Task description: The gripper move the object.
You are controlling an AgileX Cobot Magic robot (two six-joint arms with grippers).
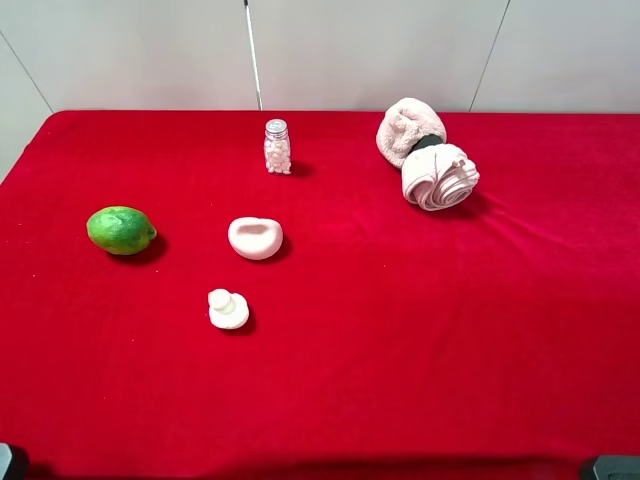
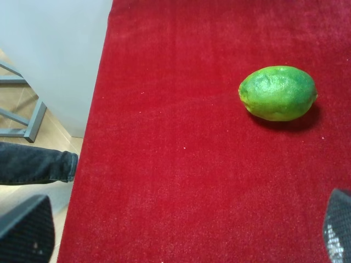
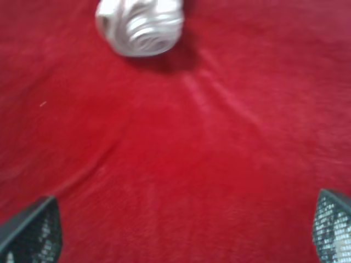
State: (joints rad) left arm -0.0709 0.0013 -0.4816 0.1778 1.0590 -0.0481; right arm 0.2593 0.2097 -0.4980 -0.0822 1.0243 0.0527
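Observation:
The object (image 1: 255,238) is a pale pink dome-like piece lying hollow side up on the red cloth, left of centre in the exterior high view. It does not show in either wrist view. My left gripper (image 2: 181,235) is open and empty, fingertips (image 2: 24,230) wide apart, high over the cloth's left edge with a lime ahead of it. My right gripper (image 3: 181,233) is open and empty, fingertips (image 3: 332,224) wide apart, facing a rolled towel. In the exterior high view only dark bits of the arms show at the bottom corners (image 1: 10,463), far from the object.
A green lime (image 1: 121,230) (image 2: 278,93) lies left of the object. A small white mushroom-shaped piece (image 1: 227,309) lies in front of it. A small jar (image 1: 277,147) stands behind. Two rolled pink towels (image 1: 428,160) (image 3: 140,24) lie back right. The table edge (image 2: 90,137) drops off at left.

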